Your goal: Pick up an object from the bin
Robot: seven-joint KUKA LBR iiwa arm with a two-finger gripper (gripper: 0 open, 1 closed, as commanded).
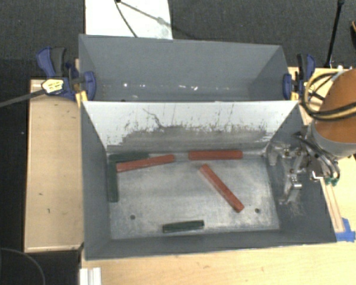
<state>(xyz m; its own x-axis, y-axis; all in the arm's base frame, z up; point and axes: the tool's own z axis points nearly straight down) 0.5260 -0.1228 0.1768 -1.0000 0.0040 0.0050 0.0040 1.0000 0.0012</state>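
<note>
**Robot hand at the right wall of a bin of bars**

The hand [289, 186] hangs at the right side of the grey bin [184, 117], low over the foot of its sloping right wall. Whether it is open or closed cannot be told. The arm [350, 123], with an orange cover and black cables, comes in from the right.

Six slim bars lie on the bin floor. The slanted bar [221, 187] is red, near the middle, running from upper left down to lower right, and apart from the hand. Along the foot of the back wall lie two more red ones — the back bar [215, 155] at the centre and the left bar [146, 162] further left. A dark green piece [129, 157] lies just beside the left bar's far end. Another, the side bar [111, 184], lies along the left wall. The front bar [183, 226], also dark green, lies near the front wall, well apart from the rest.
</note>
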